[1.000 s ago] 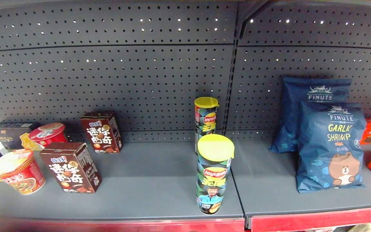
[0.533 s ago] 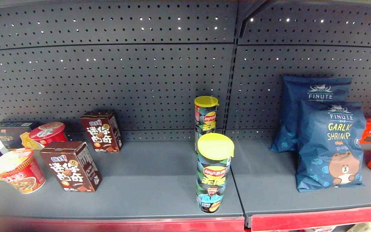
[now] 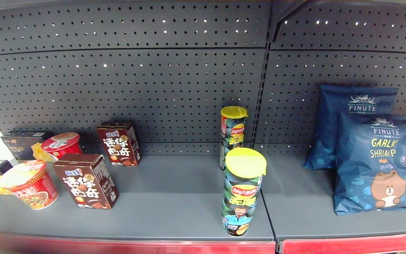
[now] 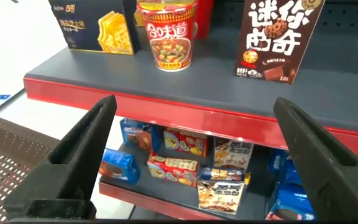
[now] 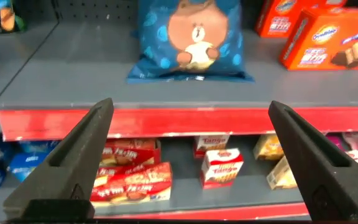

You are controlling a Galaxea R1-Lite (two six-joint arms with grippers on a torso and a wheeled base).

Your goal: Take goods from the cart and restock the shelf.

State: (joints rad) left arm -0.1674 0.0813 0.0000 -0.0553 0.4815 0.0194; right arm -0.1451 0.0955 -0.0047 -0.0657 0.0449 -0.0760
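The grey shelf [image 3: 174, 197] holds two yellow-lidded chip cans [image 3: 242, 192] one behind the other, two brown cookie boxes [image 3: 86, 181], red cup noodles [image 3: 30, 185] and two blue chip bags [image 3: 374, 165]. My left gripper [image 4: 194, 165] is open and holds nothing, in front of the shelf's red edge [image 4: 166, 112], below a cup noodle [image 4: 168, 34] and a brown box [image 4: 275, 37]. My right gripper [image 5: 191, 165] is open and holds nothing too, in front of the red edge [image 5: 185, 121] below the bear-printed blue bag [image 5: 191, 37].
Orange boxes [image 5: 328, 37] stand at the shelf's right end, black-and-yellow boxes [image 4: 98, 25] at its left end. A lower shelf holds several snack packs [image 4: 185, 168]. Dark wire mesh [image 4: 5, 162] lies beside the left gripper. Bare shelf floor lies between the brown boxes and the cans.
The whole head picture has shifted a little to the right, so the camera has moved. The goods on the shelf stand as before.
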